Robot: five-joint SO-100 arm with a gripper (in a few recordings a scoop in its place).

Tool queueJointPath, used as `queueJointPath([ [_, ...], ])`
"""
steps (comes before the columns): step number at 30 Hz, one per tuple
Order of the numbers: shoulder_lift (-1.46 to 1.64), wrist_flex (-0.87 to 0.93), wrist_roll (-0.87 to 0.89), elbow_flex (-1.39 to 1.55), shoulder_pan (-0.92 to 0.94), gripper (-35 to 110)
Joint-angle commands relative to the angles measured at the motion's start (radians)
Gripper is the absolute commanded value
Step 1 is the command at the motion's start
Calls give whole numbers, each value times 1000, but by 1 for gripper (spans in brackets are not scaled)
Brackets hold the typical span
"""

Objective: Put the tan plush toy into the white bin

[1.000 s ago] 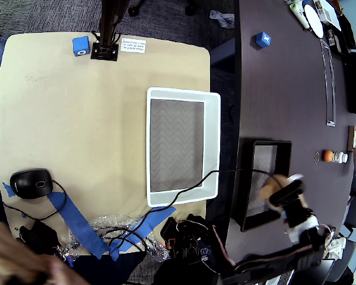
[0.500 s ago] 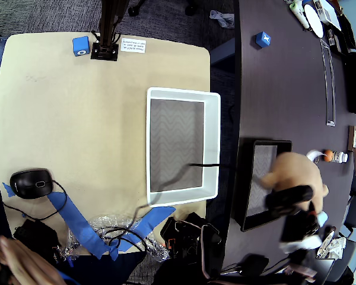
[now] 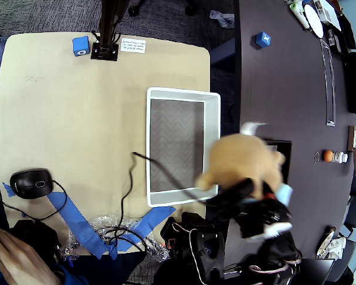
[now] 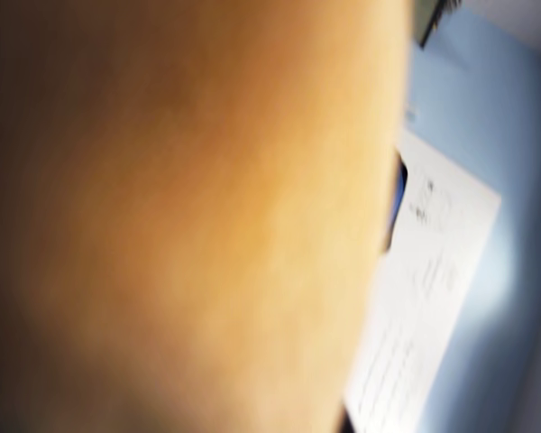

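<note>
Close to my wrist camera the tan plush toy (image 4: 189,216) fills the lens, a white sheet of paper in the background beside it. In the overhead view my gripper (image 3: 240,191) is closed on the toy's lower side and carries it raised. The toy hangs over the right rim of the white bin (image 3: 211,142), beside the black bin (image 3: 283,148), I judge so it can drop inside.

Tan plush toy (image 3: 243,160) looking soft and fuzzy at lower right of the overhead view, white bin (image 3: 212,142) showing smooth plastic, table (image 3: 59,119) appearing matt beige, blue tape (image 3: 77,222) lying glossy
</note>
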Motion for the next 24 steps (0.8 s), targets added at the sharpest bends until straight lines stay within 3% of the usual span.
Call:
queueJointPath([
  [1, 29, 12, -48, 15, -107, 0],
  [9, -129, 12, -80, 84, -258, 0],
  [24, -275, 2, -84, 146, -276, 0],
])
